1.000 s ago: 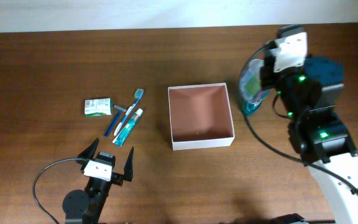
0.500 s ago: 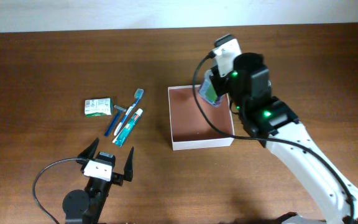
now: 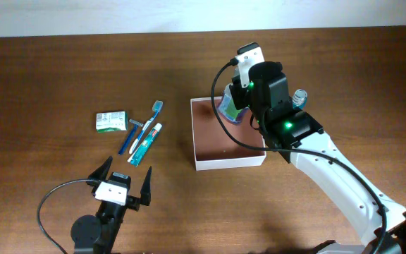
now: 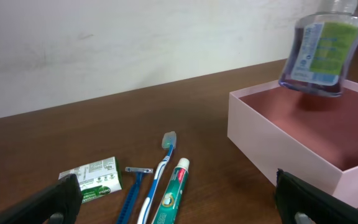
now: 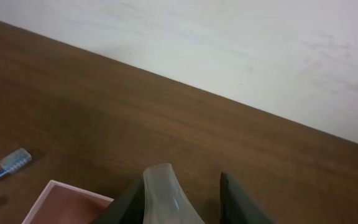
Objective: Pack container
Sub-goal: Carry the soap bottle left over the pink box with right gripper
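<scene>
The container (image 3: pixel 228 161) is a square white-walled box with a reddish-brown inside at the table's middle; it also shows in the left wrist view (image 4: pixel 272 155). My right gripper (image 3: pixel 232 104) is shut on a clear bluish bottle with a green label (image 3: pixel 228 111) and holds it above the container's far part. The bottle hangs over the box in the left wrist view (image 4: pixel 324 50). In the right wrist view its clear body (image 5: pixel 166 199) sits between my fingers (image 5: pixel 179 193). My left gripper (image 3: pixel 122 186) is open and empty near the front edge.
Left of the container lie a green-and-white soap packet (image 3: pixel 111 121), a blue razor (image 3: pixel 134 132), a toothbrush (image 3: pixel 151 116) and a toothpaste tube (image 3: pixel 145 145). Another bottle (image 3: pixel 299 96) stands right of the container behind my right arm.
My right arm has swung left from the table's right side, carrying the bottle to above the container. The left arm has not moved.
</scene>
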You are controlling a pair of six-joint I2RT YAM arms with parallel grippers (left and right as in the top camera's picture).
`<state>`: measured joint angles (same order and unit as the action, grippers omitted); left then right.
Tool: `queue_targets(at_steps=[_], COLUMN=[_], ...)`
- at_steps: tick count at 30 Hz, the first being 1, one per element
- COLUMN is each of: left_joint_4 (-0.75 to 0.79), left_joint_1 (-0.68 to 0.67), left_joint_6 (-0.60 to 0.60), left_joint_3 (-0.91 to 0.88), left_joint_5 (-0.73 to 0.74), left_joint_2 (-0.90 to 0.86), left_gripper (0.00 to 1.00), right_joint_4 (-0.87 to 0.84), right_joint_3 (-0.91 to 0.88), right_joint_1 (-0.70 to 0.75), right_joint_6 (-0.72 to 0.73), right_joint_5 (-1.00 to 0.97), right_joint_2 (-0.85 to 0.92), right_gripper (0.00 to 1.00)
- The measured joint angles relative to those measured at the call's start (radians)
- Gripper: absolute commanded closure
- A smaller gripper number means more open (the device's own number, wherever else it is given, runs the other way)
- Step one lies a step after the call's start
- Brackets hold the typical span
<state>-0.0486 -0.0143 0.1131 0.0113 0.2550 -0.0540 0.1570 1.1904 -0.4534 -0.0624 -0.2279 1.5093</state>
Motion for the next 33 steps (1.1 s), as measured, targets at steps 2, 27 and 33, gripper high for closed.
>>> queue_targets(at_steps=[2,27,33], left_joint_4=[0.0,0.0,0.0], left_joint_1=[0.0,0.0,0.0], left_joint_6=[0.0,0.0,0.0], left_joint_3=[0.0,0.0,0.0], left_joint_5=[0.0,0.0,0.0], left_joint_2=[0.0,0.0,0.0], left_gripper=[0.0,0.0,0.0], right_joint_4=[0.002,0.061,0.064], right_joint_3=[0.0,0.001,0.001], right_joint_1=[0.0,0.0,0.0], right_joint_6=[0.01,0.085,0.083], right_joint_5=[0.0,-0.109,-0.15], right_joint_2=[0.0,0.118,0.143], right_gripper=[0.67,0.67,0.67])
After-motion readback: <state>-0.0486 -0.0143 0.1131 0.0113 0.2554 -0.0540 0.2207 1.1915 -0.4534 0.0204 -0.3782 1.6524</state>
